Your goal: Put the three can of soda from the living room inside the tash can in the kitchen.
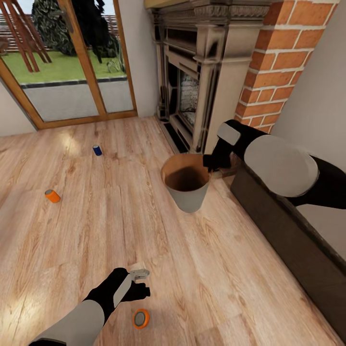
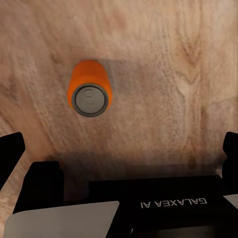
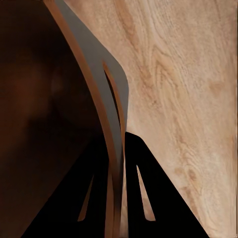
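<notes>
My right gripper [image 1: 212,162] is shut on the rim of the copper-brown trash can [image 1: 188,194] and holds it above the wood floor beside the fireplace. In the right wrist view the fingers [image 3: 141,198] pinch the bin's wall [image 3: 94,64], one inside and one outside. My left gripper [image 1: 140,282] hangs open over an orange soda can [image 1: 141,318] standing upright on the floor; the left wrist view shows that can [image 2: 89,92] from above, beyond the spread fingers [image 2: 10,148]. A second orange can [image 1: 52,195] stands upright at the left. The dark blue can [image 1: 97,150] stands farther back.
The ornate fireplace [image 1: 202,72] and red brick chimney [image 1: 278,57] rise behind the bin. Glass doors [image 1: 72,57] to the garden close the far left. A dark low piece of furniture [image 1: 278,226] runs along the right wall under my right arm.
</notes>
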### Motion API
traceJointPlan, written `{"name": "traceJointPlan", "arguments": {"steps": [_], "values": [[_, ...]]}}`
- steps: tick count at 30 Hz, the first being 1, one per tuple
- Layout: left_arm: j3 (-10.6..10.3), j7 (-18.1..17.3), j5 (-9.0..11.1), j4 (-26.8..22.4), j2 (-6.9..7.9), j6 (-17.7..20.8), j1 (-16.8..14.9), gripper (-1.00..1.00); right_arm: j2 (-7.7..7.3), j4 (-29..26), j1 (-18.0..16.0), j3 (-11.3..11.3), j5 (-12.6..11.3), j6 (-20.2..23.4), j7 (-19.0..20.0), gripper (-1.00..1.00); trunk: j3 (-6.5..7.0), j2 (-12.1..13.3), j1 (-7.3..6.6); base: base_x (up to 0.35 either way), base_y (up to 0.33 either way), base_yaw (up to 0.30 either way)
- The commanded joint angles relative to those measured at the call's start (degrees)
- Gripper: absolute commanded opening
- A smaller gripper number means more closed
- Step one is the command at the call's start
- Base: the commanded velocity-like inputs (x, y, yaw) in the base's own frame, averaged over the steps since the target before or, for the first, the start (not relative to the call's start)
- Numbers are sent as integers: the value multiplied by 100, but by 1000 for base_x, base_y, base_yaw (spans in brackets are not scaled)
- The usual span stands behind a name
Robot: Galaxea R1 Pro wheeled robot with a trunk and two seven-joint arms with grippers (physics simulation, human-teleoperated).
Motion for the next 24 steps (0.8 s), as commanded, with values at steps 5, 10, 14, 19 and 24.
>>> {"name": "traceJointPlan", "arguments": {"steps": [5, 10, 14, 19, 24], "values": [[-4, 0, 0, 1, 0, -1, 0, 100, 39, -19, -201, -140, -111, 0, 29, -100, -70, -121, 66, 0, 0, 0], [-4, 0, 0, 1, 0, -1, 0, 100, 42, -18, -257, -134, -111, 0, 28, -100, -177, -321, 175, 0, 0, 0], [-3, 0, 0, 7, 0, -1, 0, 100, 43, -17, -266, -132, -111, 0, 28, -100, -227, -401, 219, 0, 0, 0], [-1, 0, 6, 9, 0, 6, 0, 100, 36, -17, -269, -129, -111, 0, 28, -100, -243, -401, 219, 0, 0, 0], [0, 0, 3, 10, 0, 7, 0, 100, 25, -22, -270, -130, -111, 0, 28, -100, -349, -602, 329, 0, 0, 0]]}}
